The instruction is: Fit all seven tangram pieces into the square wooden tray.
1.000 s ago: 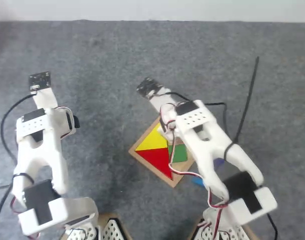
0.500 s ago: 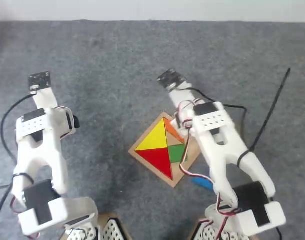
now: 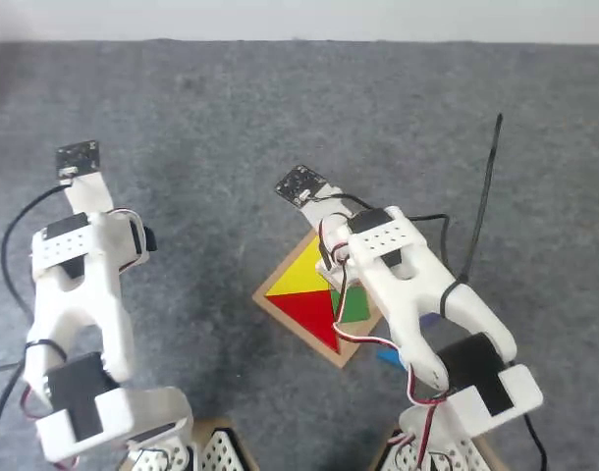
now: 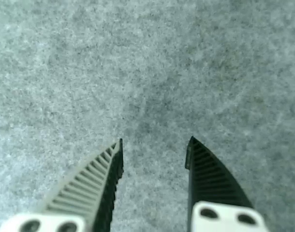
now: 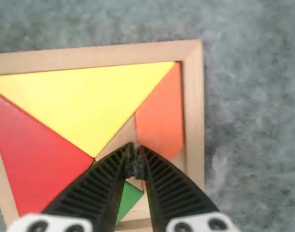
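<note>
- A blue piece (image 3: 391, 357), partly hidden under the right arm, lies on the grey felt mat (image 3: 201, 128) just off the near right side of the square wooden tray (image 5: 193, 111).
- The tray, at centre, holds a large red triangle (image 5: 36, 159), a large yellow triangle (image 5: 89, 101), an orange piece (image 5: 159, 123) and a green piece (image 5: 129, 195).
- The right gripper (image 5: 136, 157), fingers pressed together, points down where yellow, orange and bare wood meet.
- Far left, the left gripper (image 4: 154, 145) hangs spread over bare mat.

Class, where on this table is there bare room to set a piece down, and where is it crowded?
Bare mat lies between the left arm and the tray, and under the left gripper. Crowded: the tray, the right gripper over it, a blue piece beside.
</note>
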`<action>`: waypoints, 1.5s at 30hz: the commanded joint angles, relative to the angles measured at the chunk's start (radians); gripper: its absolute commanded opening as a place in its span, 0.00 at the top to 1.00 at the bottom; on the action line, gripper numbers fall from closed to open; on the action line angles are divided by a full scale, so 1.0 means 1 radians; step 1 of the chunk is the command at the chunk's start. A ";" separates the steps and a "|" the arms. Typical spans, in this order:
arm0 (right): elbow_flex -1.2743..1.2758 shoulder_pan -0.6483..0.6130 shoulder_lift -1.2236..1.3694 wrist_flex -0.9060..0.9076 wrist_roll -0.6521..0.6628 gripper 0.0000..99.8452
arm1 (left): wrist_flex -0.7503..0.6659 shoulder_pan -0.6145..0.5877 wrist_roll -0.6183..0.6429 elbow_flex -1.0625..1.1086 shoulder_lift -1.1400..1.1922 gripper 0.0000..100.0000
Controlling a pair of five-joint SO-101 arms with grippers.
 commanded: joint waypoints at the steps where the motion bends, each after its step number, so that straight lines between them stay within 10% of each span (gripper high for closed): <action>1: -0.046 0.053 -0.127 0.024 -0.049 0.99 | -0.003 0.005 0.005 -0.004 -0.041 0.79; 17: 0.199 0.311 -0.728 0.440 0.115 0.84 | -0.005 0.008 0.005 -0.004 -0.041 0.79; 45: 0.436 0.317 -0.392 0.015 -0.259 0.71 | -0.005 0.005 0.005 -0.004 -0.041 0.79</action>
